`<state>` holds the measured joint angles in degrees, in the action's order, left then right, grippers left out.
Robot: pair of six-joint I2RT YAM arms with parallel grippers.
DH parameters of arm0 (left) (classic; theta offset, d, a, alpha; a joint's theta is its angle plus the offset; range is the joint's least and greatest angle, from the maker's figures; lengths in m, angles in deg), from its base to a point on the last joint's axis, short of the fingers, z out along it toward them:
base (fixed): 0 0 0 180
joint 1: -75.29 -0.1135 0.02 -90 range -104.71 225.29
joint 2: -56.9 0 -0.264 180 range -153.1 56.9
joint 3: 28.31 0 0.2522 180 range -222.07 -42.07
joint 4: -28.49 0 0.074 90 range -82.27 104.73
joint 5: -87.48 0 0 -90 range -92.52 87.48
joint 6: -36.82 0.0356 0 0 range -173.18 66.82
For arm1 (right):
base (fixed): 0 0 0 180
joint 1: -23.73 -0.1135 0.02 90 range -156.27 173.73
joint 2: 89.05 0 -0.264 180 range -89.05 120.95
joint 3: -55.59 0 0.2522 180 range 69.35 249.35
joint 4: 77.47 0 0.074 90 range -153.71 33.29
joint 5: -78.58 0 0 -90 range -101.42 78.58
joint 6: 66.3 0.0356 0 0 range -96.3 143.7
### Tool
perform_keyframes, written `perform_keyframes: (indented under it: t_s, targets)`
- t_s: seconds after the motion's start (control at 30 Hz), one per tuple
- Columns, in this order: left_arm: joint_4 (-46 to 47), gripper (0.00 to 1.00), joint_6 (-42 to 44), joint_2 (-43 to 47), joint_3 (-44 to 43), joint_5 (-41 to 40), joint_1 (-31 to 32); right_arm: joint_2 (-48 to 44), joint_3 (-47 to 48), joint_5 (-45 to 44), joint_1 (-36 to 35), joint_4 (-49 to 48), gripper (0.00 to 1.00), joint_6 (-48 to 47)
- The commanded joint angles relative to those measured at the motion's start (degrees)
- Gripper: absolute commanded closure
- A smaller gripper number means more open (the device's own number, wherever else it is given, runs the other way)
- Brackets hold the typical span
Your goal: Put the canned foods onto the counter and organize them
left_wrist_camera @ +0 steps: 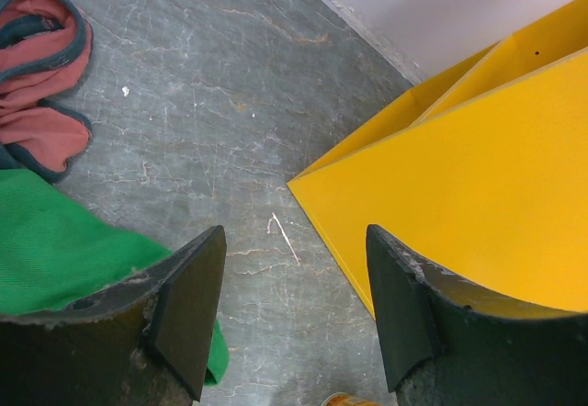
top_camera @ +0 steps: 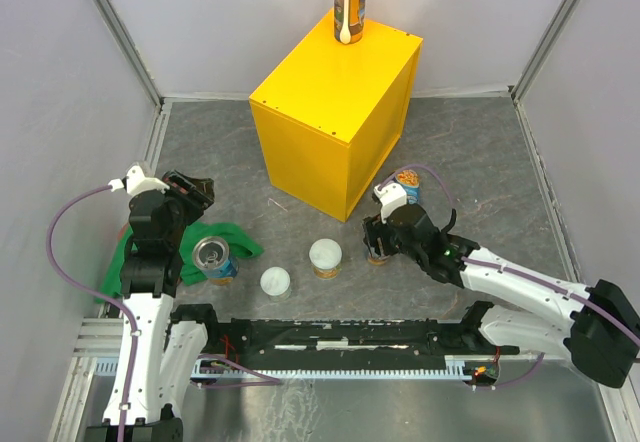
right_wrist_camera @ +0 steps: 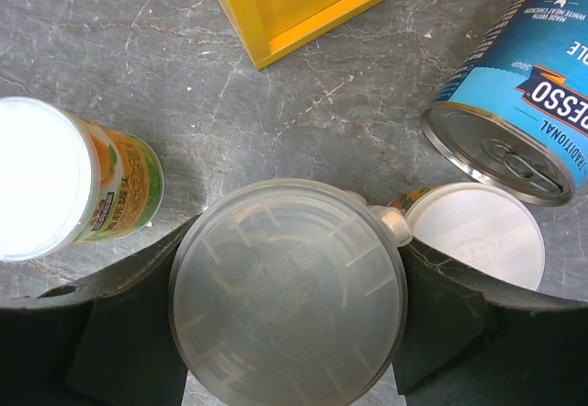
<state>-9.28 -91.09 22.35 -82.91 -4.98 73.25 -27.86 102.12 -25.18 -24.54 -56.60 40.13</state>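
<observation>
Clear-lidded can (right_wrist_camera: 287, 287): upright beside yellow desk (top_camera: 330, 102), between right pincer (top_camera: 378, 244) jaws; clamped. Tall orange can (top_camera: 350, 4): atop desk's far corner. Left pincer (left_wrist_camera: 294, 305): apart, empty.

The yellow counter (top_camera: 335, 122) stands mid tabletop (top_camera: 480, 152), a tall orange-labelled can (top_camera: 350, 7) upright on its far corner. Nearer: blue can (top_camera: 213, 257) left, short white-lidded can (top_camera: 275, 281), orange-labelled white-lidded can (top_camera: 325, 258), clear-lidded can (right_wrist_camera: 289, 287) right.

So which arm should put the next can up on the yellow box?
Right. The right end effector grips a can standing near the counter, so it only has to lift it. The left end effector is open and empty, with no can under it.
</observation>
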Motion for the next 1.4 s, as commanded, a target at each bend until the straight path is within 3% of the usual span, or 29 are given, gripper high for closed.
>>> perform_keyframes:
  t_s: [0.0, 0.4, 1.37]
  targets:
    - [1.11, 0.31, 0.43, 0.75, 0.36, 0.34, 0.20, -2.17, 4.01, 0.80, -0.07, 0.01, 0.80, -0.86]
    - [0.85, 0.31, 0.12, 1.14, 0.45, 0.50, 0.25, -3.33, 12.54, 1.90, -0.07, 5.13, 0.98, -2.97]
    - [2.65, 0.31, -1.90, 0.22, 0.50, 0.70, 0.20, -2.23, 34.34, -4.91, -0.07, 19.90, 0.99, -10.55]
